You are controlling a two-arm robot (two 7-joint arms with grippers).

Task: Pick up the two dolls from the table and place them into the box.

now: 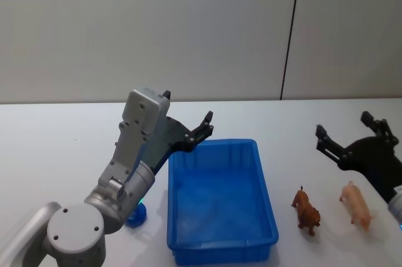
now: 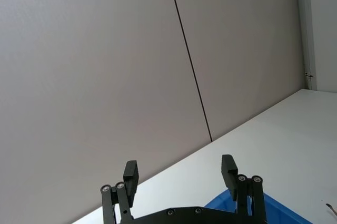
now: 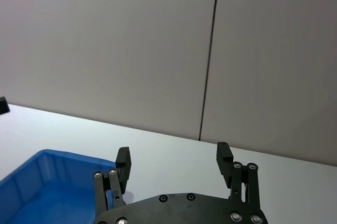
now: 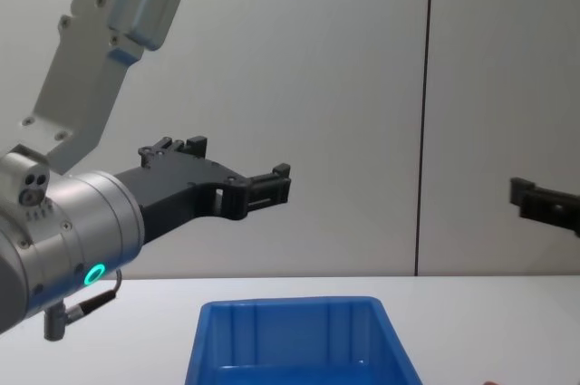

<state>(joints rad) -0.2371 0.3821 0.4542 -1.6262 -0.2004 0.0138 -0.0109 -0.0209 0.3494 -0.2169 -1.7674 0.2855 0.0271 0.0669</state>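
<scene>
Two dolls stand on the white table (image 1: 63, 147) to the right of the box: a brown dog-like one (image 1: 306, 210) and a pale pink pig-like one (image 1: 357, 205). The blue box (image 1: 269, 199) sits at the centre and holds nothing; it also shows as the box (image 3: 47, 182) and the box (image 4: 290, 302). My left gripper (image 1: 188, 108) hovers open above the box's far left corner, well off the table, and appears again as the left gripper (image 2: 179, 171) and the left gripper (image 4: 237, 158). My right gripper (image 1: 344, 124) hangs open above and behind the pink doll, shown close as the right gripper (image 3: 174, 156).
A small blue round object (image 1: 135, 217) lies on the table under my left arm, beside the box's near left corner. A grey wall with a vertical seam (image 1: 290, 34) stands behind the table. White tabletop stretches to the left and behind the box.
</scene>
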